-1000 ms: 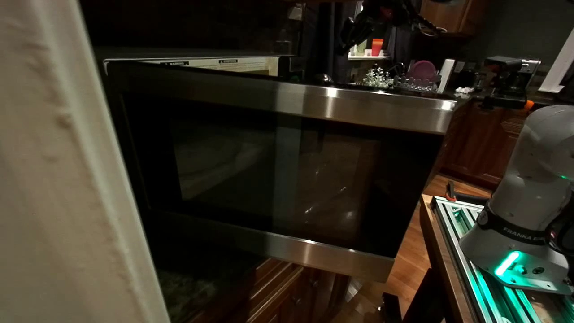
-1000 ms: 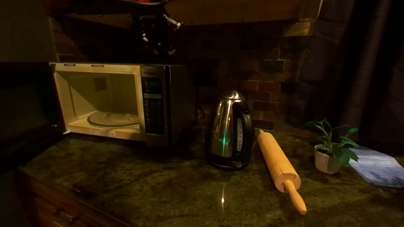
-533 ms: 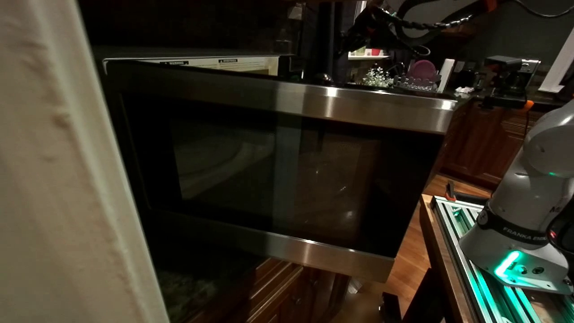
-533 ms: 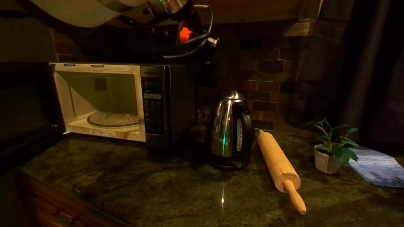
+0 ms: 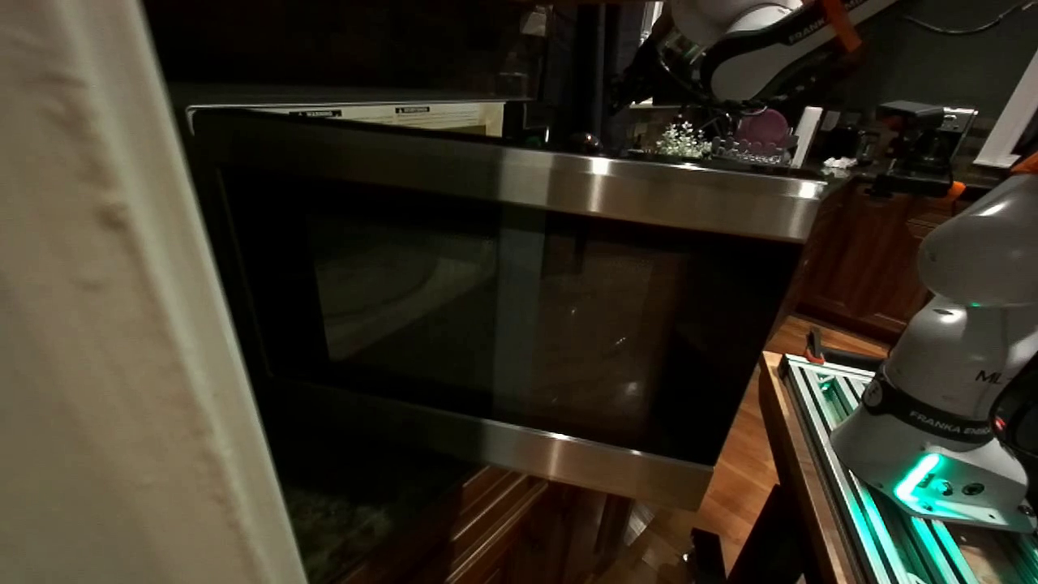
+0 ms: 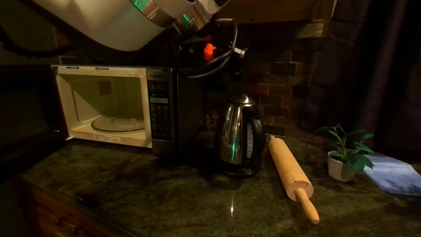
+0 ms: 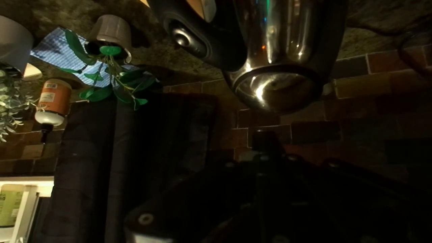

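Note:
My gripper (image 7: 265,143) is dark and shut in the wrist view, its fingertips together with nothing visible between them. In an exterior view the gripper (image 6: 236,74) hangs in the air above and behind the kettle, hard to make out in the dark. The kettle (image 6: 234,138) is steel with a black handle and stands upright on the counter. In the wrist view, which stands upside down, the kettle (image 7: 273,50) is the nearest thing, apart from the fingers. A microwave (image 6: 161,112) with its door (image 5: 519,324) wide open stands beside it, with a glass turntable (image 6: 118,125) inside.
A wooden rolling pin (image 6: 289,168) lies right of the kettle. A potted plant (image 6: 342,168) and a pale cloth (image 6: 394,174) lie further right. The wrist view shows an orange-labelled bottle (image 7: 54,98) and a dark curtain (image 7: 152,135). A brick wall (image 6: 273,85) is behind.
The arm has come into view above the microwave, and the gripper has moved right and down, from above the microwave to above the kettle. The objects on the counter have not moved.

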